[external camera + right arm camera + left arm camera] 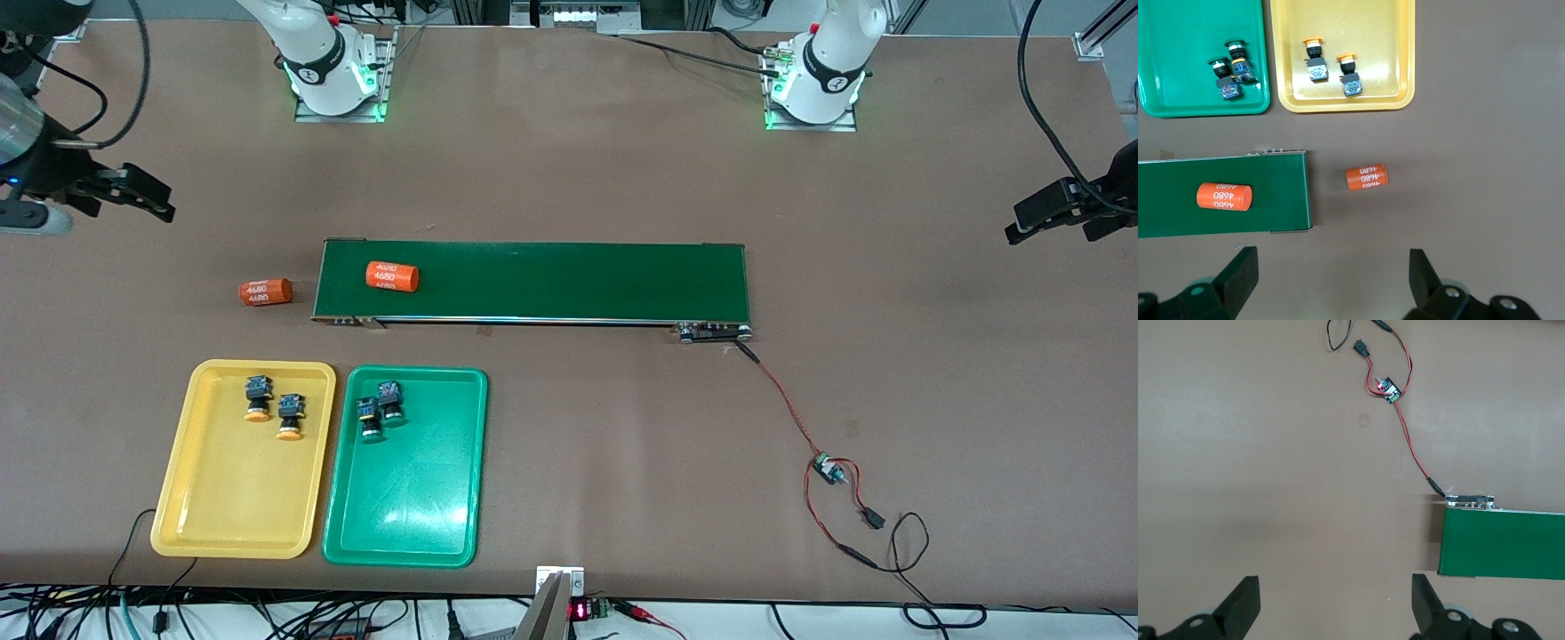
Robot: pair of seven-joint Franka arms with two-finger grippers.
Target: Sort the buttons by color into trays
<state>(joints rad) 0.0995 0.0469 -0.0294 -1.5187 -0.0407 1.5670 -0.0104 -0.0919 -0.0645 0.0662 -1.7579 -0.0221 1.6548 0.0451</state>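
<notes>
The sorting looks finished: both yellow-capped buttons (273, 407) lie in the yellow tray (233, 507), both green-capped buttons (380, 411) in the green tray (400, 524), each pair close together at the tray end toward the belt (569, 281), likely where they were let go.

The left arm waits while the right still moves, both pulled out to the counter's ends, so the trays lie well away from either set of jaws. The right gripper (1331, 280) hangs over bare counter (889, 222) at its own end with jaws spread and empty; just ahead of them an orange cylinder (1366, 177) lies on the counter and a second (1224, 196) on the belt's end, with the trays past those. The left gripper (1335, 603) hovers at its own end, jaws spread wide and holding nothing; the belt's other end sits beside them, and a small board (1387, 389) on red wires lies farther out.

In the front view both grippers sit at the frame edges, partly cut off. The wrist views show only the fingertips. Whether the green-capped buttons touch each other is hard to tell.
</notes>
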